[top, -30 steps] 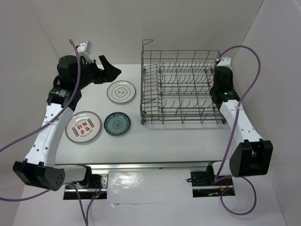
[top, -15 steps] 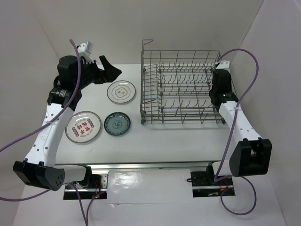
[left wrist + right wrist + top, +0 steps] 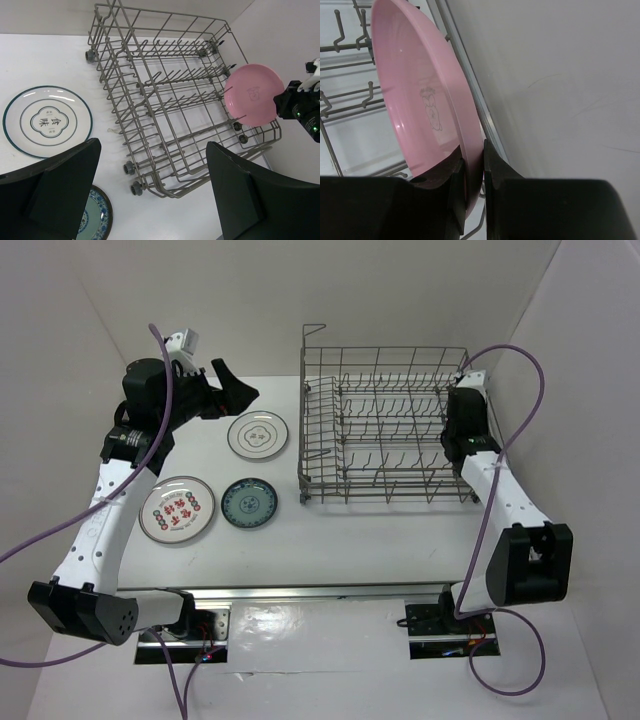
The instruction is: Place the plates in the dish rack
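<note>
Right jaws, pinching the pink plate [image 3: 252, 93], have come down a little over the dish rack [image 3: 170, 100]; left jaws gape empty.

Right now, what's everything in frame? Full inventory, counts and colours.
dish rack: 1, grey wire, right half of the table
pink plate: 1, pink with a small cartoon drawing, on edge over the rack's right end
dark-rimmed plate: 1, white with a centre motif, flat, left of the rack
red-patterned plate: 1, white and red, flat, near left of the table
teal patterned plate: 1, teal-green, flat, right of the red-patterned plate
table: 1, white, under everything
cables: 2, purple, one looping off each arm
left pincer: 1, black, open and empty, far left
right pincer: 1, black, shut on the pink plate's rim
</note>
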